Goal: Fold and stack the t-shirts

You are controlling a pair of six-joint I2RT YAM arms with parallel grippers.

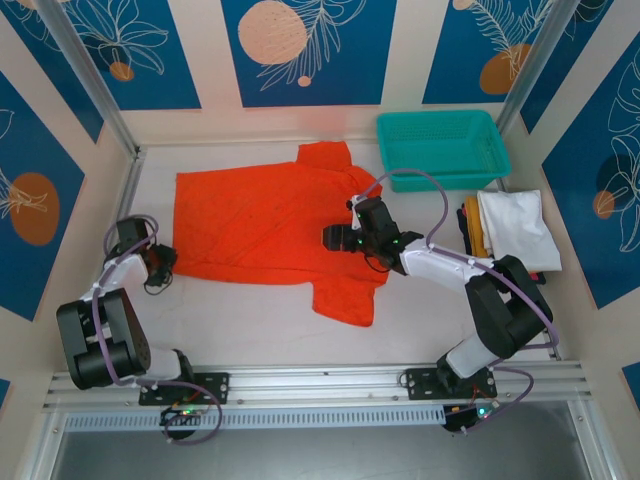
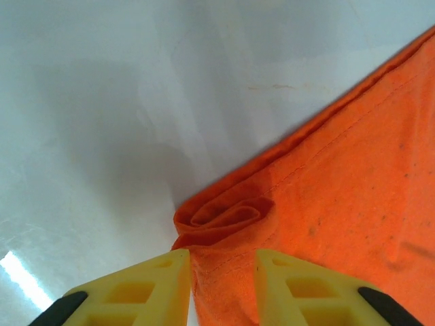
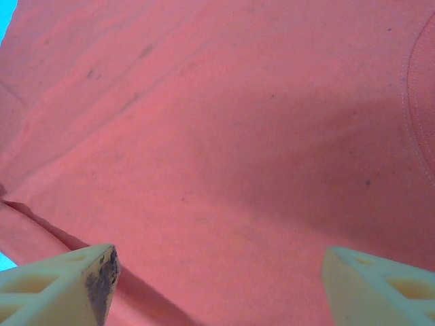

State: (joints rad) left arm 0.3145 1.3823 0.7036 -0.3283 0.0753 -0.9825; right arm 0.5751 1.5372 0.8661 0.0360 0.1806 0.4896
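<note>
The bright orange-red t-shirt lies spread flat in the middle of the table. My left gripper is low at its near-left corner. In the left wrist view that corner is bunched into a small roll. The left gripper is open by a narrow gap, with cloth lying between its yellow fingers. My right gripper hovers over the shirt's right half, and in its wrist view the right gripper is wide open above smooth cloth. The folded shirts, white topmost, are stacked at the right.
A teal mesh basket stands at the back right, just behind the folded stack. Bare white table lies left of the shirt's corner, with the enclosure wall close on the left. The front strip of table before the arm bases is bare.
</note>
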